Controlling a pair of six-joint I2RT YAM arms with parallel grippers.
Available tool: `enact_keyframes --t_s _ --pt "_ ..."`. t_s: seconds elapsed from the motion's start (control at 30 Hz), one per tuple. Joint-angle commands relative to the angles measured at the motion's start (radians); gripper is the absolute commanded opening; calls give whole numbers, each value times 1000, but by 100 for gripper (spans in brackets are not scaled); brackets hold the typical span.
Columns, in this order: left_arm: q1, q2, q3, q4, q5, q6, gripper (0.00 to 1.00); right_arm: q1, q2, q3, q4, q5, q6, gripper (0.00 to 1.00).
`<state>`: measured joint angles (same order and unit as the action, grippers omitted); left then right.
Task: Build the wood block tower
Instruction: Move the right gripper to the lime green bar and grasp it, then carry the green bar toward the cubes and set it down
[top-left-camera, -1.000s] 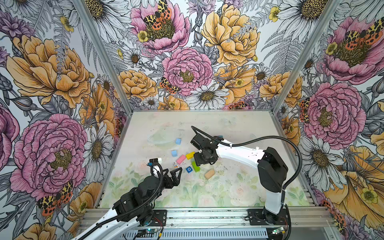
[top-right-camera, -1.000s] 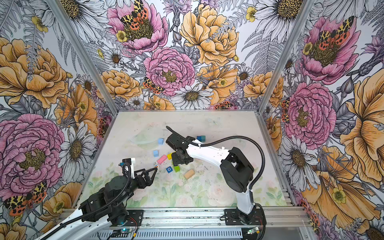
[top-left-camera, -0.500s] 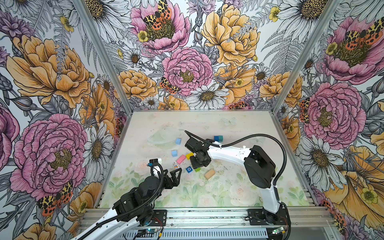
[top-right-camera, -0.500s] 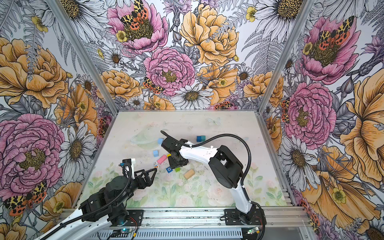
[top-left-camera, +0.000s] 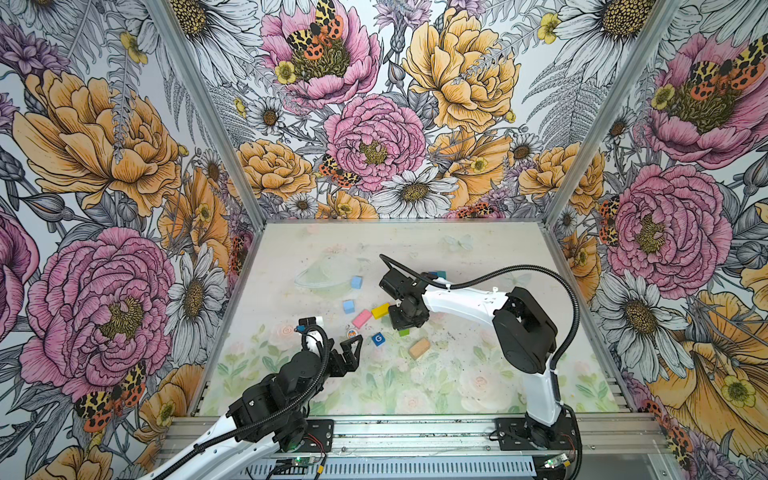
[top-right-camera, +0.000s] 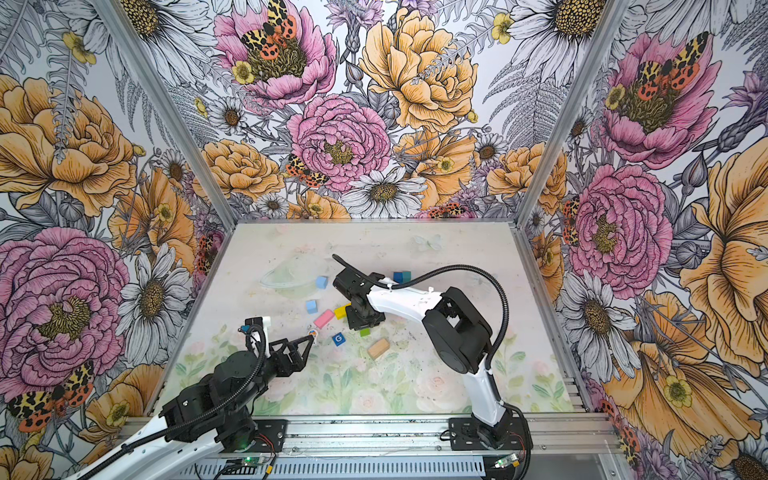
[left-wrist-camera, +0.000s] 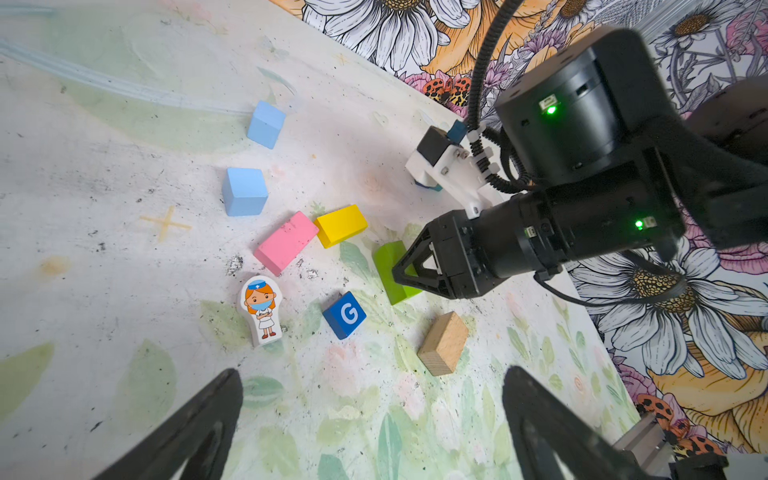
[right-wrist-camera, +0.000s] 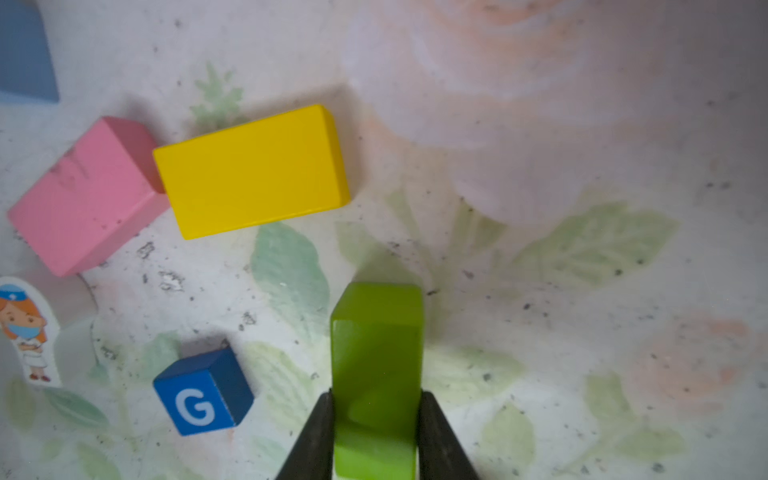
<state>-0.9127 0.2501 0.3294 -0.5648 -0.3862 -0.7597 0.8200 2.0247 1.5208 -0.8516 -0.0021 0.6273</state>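
**A:** What is the right arm doing?

**B:** The right gripper (right-wrist-camera: 376, 395) is over mid-table. Its jaws are closed against the long sides of the green brick (right-wrist-camera: 376, 332), which sits just right of the yellow brick (right-wrist-camera: 249, 170). I can't tell whether the green brick is off the surface.

**A:** And the other pieces?

**B:** They lie singly on the table (top-left-camera: 457, 257). The pink brick (right-wrist-camera: 83, 195) touches the yellow brick's left corner. The blue G cube (left-wrist-camera: 345, 314) is near and left of the green brick, and the tan brick (left-wrist-camera: 442, 344) is nearer and to its right. The nurse figure (left-wrist-camera: 261, 309) lies flat, left of the G cube. The two light blue cubes (left-wrist-camera: 245, 191) (left-wrist-camera: 266, 124) sit farther back on the left.

**A:** And the left arm?

**B:** The left gripper (left-wrist-camera: 372, 374) hovers near the front left. Its jaws are spread wide with nothing between them.
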Motion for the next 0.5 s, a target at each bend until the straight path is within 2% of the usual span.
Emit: enact_keyframes --t_s 0.0,0.2,0.37,0.47 --pt "-6 12 36 -1 -31 19 99 -43 -76 -34 6 48 -17 29" --pt "-7 27 49 -1 -35 25 99 -153 -153 -136 8 113 -17 29" --pt "-6 39 60 5 -41 34 99 -247 -206 -220 38 110 -23 30" --pt "-6 50 62 15 -40 36 99 -286 -227 -256 54 88 -19 37"
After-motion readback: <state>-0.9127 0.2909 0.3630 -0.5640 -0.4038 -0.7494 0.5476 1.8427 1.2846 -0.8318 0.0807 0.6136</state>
